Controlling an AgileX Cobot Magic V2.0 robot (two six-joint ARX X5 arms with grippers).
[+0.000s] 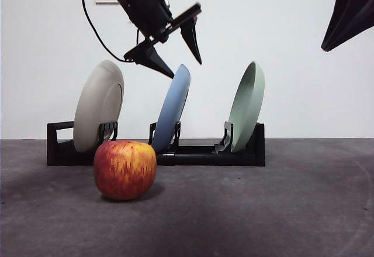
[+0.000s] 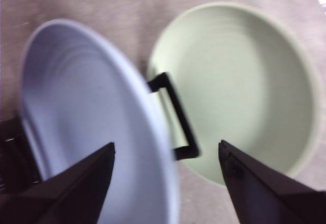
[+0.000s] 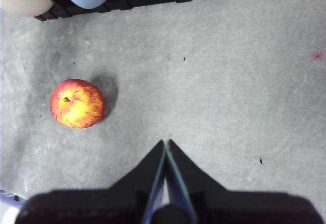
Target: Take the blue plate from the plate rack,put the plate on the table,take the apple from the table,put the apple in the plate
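Step one of the task is in hand: the left gripper (image 1: 178, 51) hangs at upper centre of the front view, just above the top rim of the blue plate (image 1: 173, 108), its fingers spread wide and holding nothing. In the left wrist view that plate's rim (image 2: 97, 117) lies between the two finger tips, so the approach looks lined up but not closed.

The next move, as I judge it, calls for lowering so one finger passes each face of the plate, pinching the rim, then lifting straight out of the slot before swinging clear of the neighbours.

The plate rack (image 1: 204, 155) sits across the middle of the front view and carries three plates, each leaning in its own slot: a cream plate (image 1: 98, 105) at left, the blue plate in the centre, a pale green plate (image 1: 246, 106) at right. None has left the rack.

The apple (image 1: 125, 169) rests on the surface (image 1: 280, 210) in front of the rack, low and left of centre, apart from it. The right gripper (image 3: 165, 175) waits above bare surface with its fingers pressed together, the apple well to its left in its wrist view.
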